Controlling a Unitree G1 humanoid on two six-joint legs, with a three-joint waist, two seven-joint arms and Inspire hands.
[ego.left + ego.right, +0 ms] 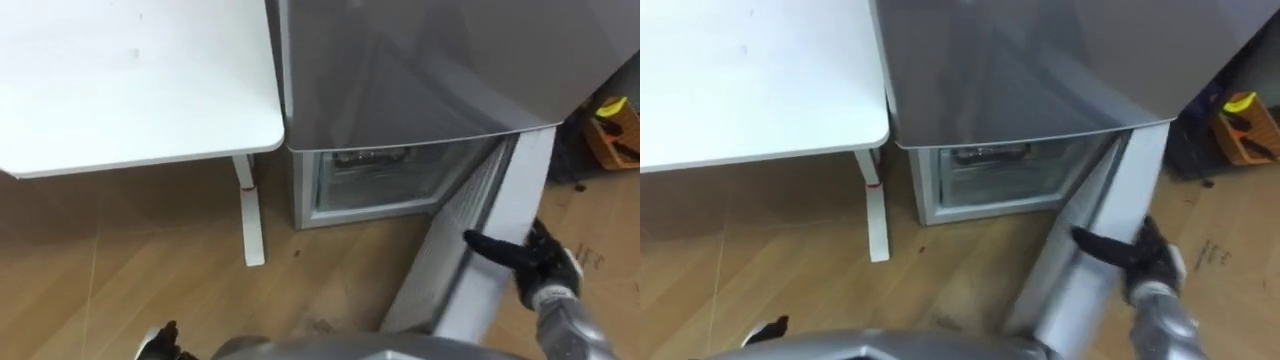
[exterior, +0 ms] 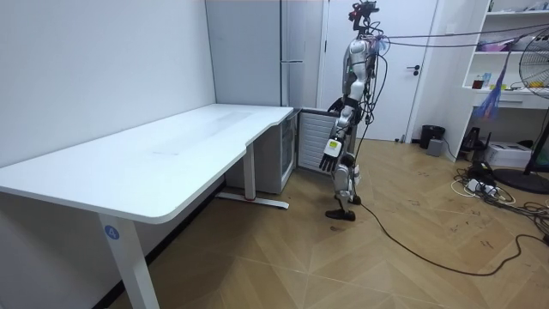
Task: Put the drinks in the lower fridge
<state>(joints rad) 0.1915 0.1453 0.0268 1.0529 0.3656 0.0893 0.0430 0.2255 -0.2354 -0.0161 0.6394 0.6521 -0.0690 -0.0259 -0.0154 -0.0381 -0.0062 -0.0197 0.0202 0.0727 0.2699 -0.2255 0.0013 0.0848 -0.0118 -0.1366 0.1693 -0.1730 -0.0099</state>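
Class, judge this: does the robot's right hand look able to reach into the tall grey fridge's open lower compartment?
Probably yes: the lower door stands swung open, the right hand is moving, open, at its edge, and nothing visible blocks the lower compartment.

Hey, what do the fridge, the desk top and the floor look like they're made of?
Fridge: grey with a soft sheen and blurred reflections, likely painted or brushed metal. Its open lower door is white inside, probably plastic. Desk top: flat matte white, likely laminated board. Floor: tan planks in a herringbone pattern, wood or wood-look laminate.
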